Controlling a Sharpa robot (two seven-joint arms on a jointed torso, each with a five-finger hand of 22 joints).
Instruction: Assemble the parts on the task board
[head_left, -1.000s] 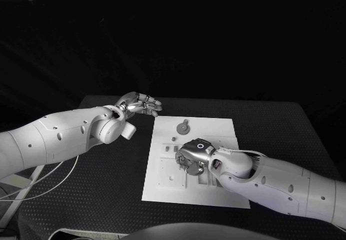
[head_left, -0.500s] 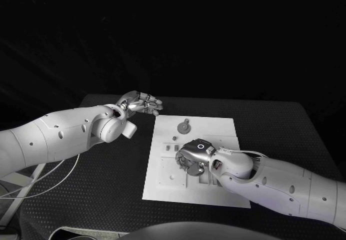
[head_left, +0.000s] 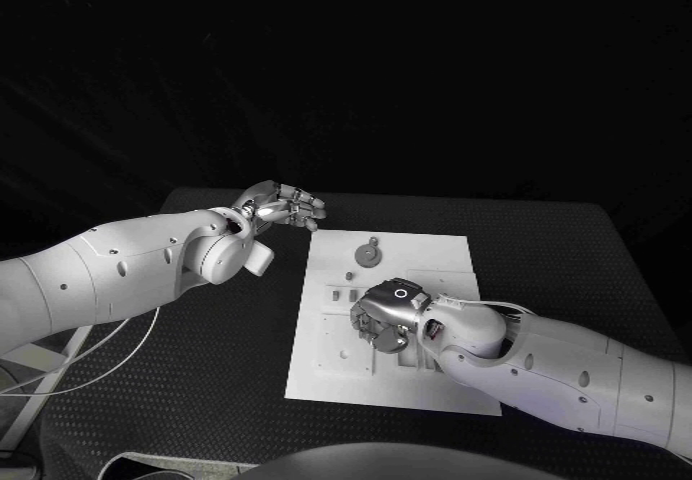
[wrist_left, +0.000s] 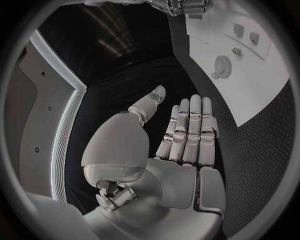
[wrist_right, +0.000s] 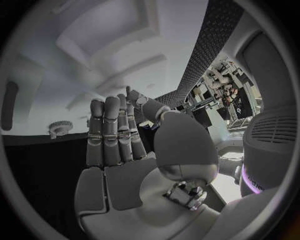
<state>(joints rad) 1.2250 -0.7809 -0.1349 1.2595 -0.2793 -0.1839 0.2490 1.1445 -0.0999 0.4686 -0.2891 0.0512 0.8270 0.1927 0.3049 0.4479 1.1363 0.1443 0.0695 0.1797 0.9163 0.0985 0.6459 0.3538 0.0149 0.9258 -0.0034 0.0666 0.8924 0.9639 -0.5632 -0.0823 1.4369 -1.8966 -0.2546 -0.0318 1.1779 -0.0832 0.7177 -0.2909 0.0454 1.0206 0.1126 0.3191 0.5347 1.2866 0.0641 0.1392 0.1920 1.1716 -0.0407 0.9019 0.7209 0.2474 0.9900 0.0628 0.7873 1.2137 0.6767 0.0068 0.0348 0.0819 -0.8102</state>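
Black table (head_left: 548, 250), textured mat surface (fine dotted weave), reaching from near edge to far. White cable (head_left: 101, 350) loops at near left, off the table's left edge.

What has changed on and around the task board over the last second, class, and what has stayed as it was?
The right hand has crept slightly down the task board, toward the robot. Nothing was picked up or let go. The left hand still hovers empty off the board's far left corner, and the round geared part lies where it was.
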